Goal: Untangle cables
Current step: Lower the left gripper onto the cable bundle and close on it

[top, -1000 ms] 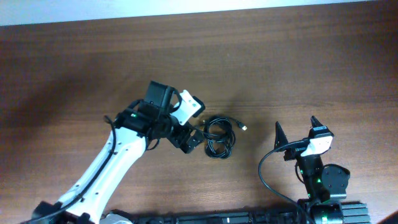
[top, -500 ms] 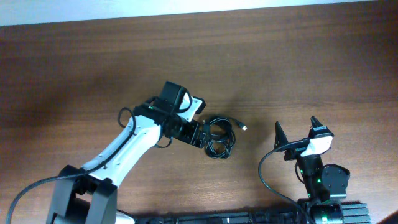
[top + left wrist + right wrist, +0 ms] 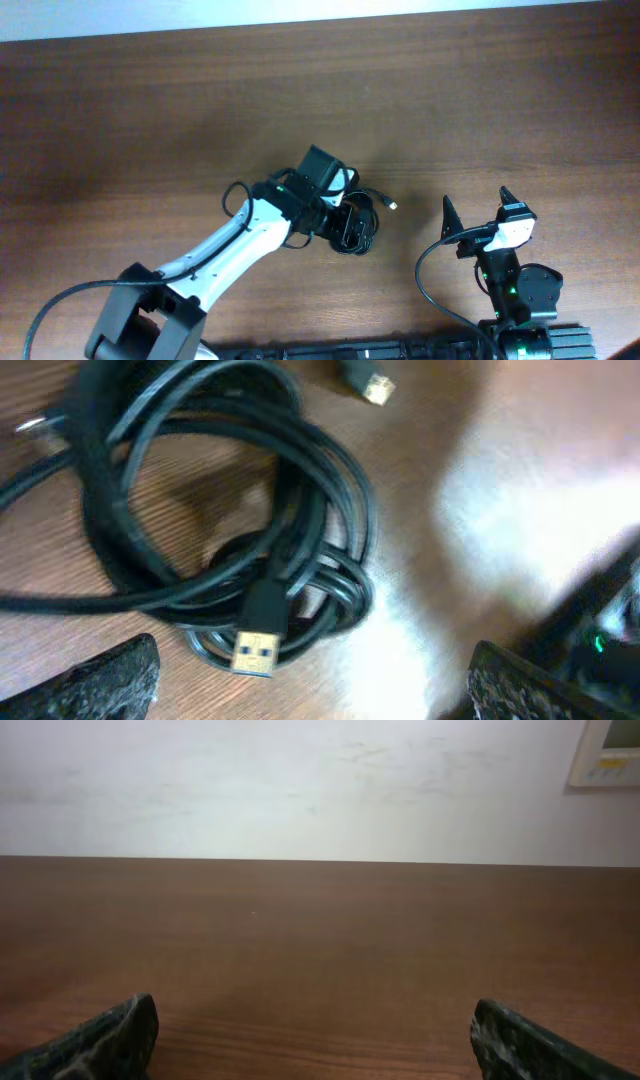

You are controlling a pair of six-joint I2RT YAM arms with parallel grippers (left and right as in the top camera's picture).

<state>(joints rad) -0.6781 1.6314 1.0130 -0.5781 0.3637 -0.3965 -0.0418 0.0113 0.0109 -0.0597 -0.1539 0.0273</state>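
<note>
1. The thin black cords coiled in small overlapping loops (image 3: 370,228) lie flat on the brown wooden worktop (image 3: 150,120), near its middle and toward the robot's side.
2. The left tool (image 3: 347,224) hangs directly over the bundle's left part. Its two fingers are spread wide and grasp nothing.
3. In the left wrist view the loops fill the space ahead of and between the spread fingers, mostly toward the left finger. A flat gold-faced plug on a black shell (image 3: 255,648) lies on top of the nearest strands, its face pointing back toward the tool and a little left of the mid-line between the fingers.
4. A second, small gold-tipped connector (image 3: 377,390) lies on the far side of the coil. From overhead its short tail runs away from the bundle toward the right arm.
5. From above, the bundle looks slightly longer from near to far than from side to side, and the stray tail gives the only clear free end.
6. The right tool (image 3: 476,205) stands well apart on the bundle's right, fingers likewise wide and empty. Its camera shows bare worktop, a pale wall and part of a white device at top right.
7. My judgement: the left arm is the nearer one, so a pick calls for little more than a straight descent onto a strand or the near plug.
</note>
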